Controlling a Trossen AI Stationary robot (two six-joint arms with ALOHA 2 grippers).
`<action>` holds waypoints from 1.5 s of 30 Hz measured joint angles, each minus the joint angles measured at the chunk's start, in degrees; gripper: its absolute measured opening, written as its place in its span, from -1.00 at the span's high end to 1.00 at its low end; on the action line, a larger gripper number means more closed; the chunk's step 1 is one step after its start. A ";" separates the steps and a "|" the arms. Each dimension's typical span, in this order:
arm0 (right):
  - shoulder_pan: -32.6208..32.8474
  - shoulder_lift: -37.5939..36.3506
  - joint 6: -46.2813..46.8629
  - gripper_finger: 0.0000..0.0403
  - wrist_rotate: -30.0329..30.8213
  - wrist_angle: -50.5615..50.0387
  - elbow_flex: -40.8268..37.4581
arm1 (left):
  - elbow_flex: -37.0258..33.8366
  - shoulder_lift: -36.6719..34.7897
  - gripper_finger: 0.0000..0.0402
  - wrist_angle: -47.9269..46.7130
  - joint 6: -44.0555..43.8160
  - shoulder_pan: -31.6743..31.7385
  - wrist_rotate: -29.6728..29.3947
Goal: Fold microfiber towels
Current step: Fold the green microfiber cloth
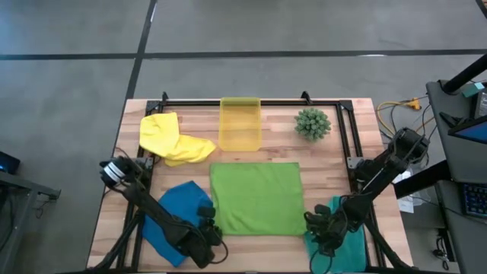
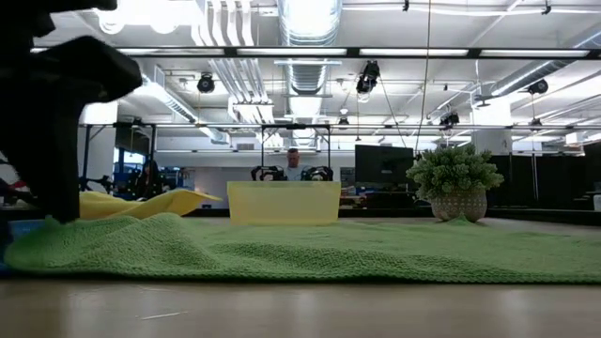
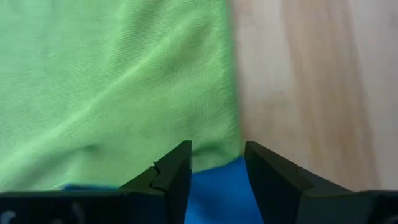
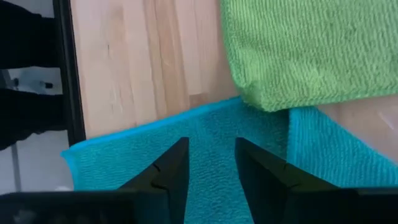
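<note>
From above, the green towel lies flat in the middle of the table, a bit wider than it is deep, its long side running left to right. The blue towel is at its left front corner, the teal towel at its right front corner, and the yellow towel lies crumpled at the back left. The left gripper and right gripper sit at the green towel's two front corners.

From table height, the green towel looks soft, light and floppy. It should bend easily, so I think the corners are the best place to pinch.

By the left wrist, the left gripper is partly open and holds nothing.

By the right wrist, the right gripper is partly open too, over the teal towel, and empty.
</note>
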 joint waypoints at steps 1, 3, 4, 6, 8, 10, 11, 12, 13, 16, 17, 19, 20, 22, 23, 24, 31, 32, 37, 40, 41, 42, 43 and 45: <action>0.08 0.02 0.53 0.40 0.02 0.04 0.00 | 0.23 -0.26 0.32 -0.91 0.30 0.00 0.02; 0.21 0.00 1.10 0.42 0.04 0.08 0.00 | 0.04 -0.64 0.32 -1.29 2.30 0.00 0.08; 0.21 0.00 1.15 0.43 0.04 0.06 0.02 | -0.17 -0.69 0.32 -1.02 3.85 0.00 0.12; 0.21 0.00 1.33 0.44 0.04 0.11 0.02 | -0.67 -0.69 0.32 -0.97 7.39 0.00 0.33; 0.22 0.00 1.72 0.45 0.02 0.13 0.02 | -1.11 -0.69 0.32 -0.74 10.82 0.00 0.88; 0.22 0.00 2.36 0.46 0.04 0.24 0.02 | -1.56 -0.69 0.32 -0.46 13.85 0.10 1.36; 0.21 0.00 2.79 0.47 0.04 0.30 0.04 | -1.64 -0.69 0.32 -0.49 15.47 0.14 1.48; 0.21 0.00 3.18 0.47 0.04 0.34 0.04 | -1.65 -0.69 0.32 -0.34 17.18 0.15 1.46; 0.21 0.00 3.29 0.48 0.04 0.52 0.04 | -1.66 -0.69 0.32 -0.01 18.89 0.15 1.45; 0.21 0.00 3.27 0.49 0.04 1.91 0.07 | -1.85 -0.71 0.32 1.21 24.21 0.42 1.44; 0.21 0.00 3.27 0.50 0.04 2.27 0.07 | -1.89 -0.69 0.32 1.55 25.68 0.50 1.47; 0.21 0.00 3.00 0.51 0.06 3.01 0.07 | -1.89 -0.69 0.34 2.12 28.49 0.94 1.65; 0.21 0.00 2.79 0.51 0.07 3.38 0.07 | -2.05 -0.69 0.36 2.11 29.83 1.30 1.90; 0.21 0.00 2.34 0.53 0.07 3.62 0.07 | -2.35 -0.29 0.46 1.95 31.56 2.08 3.59; 0.22 0.00 2.21 0.53 0.07 3.88 0.07 | -2.56 -0.02 0.53 1.96 31.73 2.38 4.43; 0.21 0.00 2.13 0.54 0.06 4.27 0.07 | -2.70 0.15 0.62 1.90 31.71 2.66 5.13; 0.35 0.00 2.17 0.55 0.06 5.21 0.08 | -2.68 0.07 0.96 1.58 31.44 3.42 7.87; 0.35 0.00 2.03 0.55 0.06 5.63 0.07 | -2.68 -0.29 0.97 1.19 31.39 3.43 7.88; 0.98 0.00 -4.05 0.58 2.60 8.07 0.07 | -2.61 -2.42 0.99 1.20 31.18 3.39 7.87; 2.26 0.10 -13.10 0.57 5.83 11.86 0.09 | -2.61 -2.55 0.99 1.23 31.16 3.39 7.90; 2.58 0.16 -15.74 0.55 6.66 12.46 0.09 | -2.61 -2.61 1.00 1.28 31.12 3.39 7.91; 2.87 0.37 -17.68 0.53 7.33 12.75 0.09 | -2.61 -2.64 1.00 1.33 30.94 3.39 7.91; 2.94 0.56 -19.06 0.51 7.70 12.62 0.11 | -2.61 -2.66 1.00 1.33 30.42 3.39 7.91; 2.88 1.18 -20.52 0.46 8.64 11.42 0.11 | -2.61 -2.66 1.00 1.35 28.47 3.39 7.95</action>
